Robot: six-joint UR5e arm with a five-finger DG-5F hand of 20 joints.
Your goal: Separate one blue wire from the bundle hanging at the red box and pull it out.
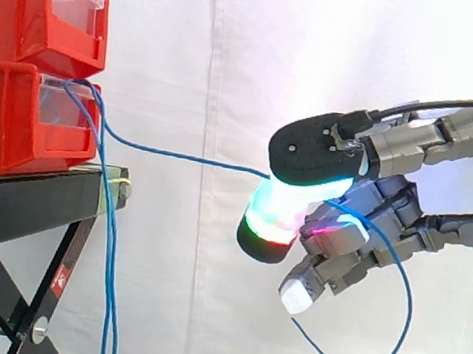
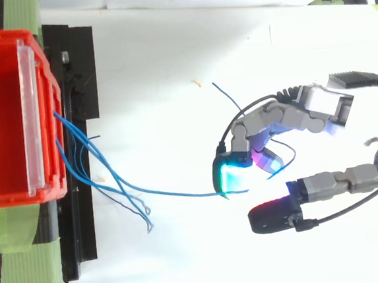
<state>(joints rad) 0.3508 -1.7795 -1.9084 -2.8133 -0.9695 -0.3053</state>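
One blue wire [image 1: 180, 157] runs level from the front of the lower red box [image 1: 18, 121] out to my hand [image 1: 391, 211], well right of the stand. My hand is shut on this wire, which is pinched between a glowing thumb pad and curled fingertips [image 1: 278, 218]. Past the pinch, the wire's free end loops down under the hand and back up. The rest of the blue bundle [image 1: 110, 282] hangs straight down from the box edge. From above, the held wire [image 2: 174, 194] leaves the bundle [image 2: 105, 168] and reaches the hand [image 2: 273, 117].
A second red bin [image 1: 36, 10] is stacked on the lower one, both on a black stand [image 1: 27, 200] with crossed legs. Green tape [image 2: 24, 268] holds the box [image 2: 1, 118] to the stand. A white curtain hangs behind.
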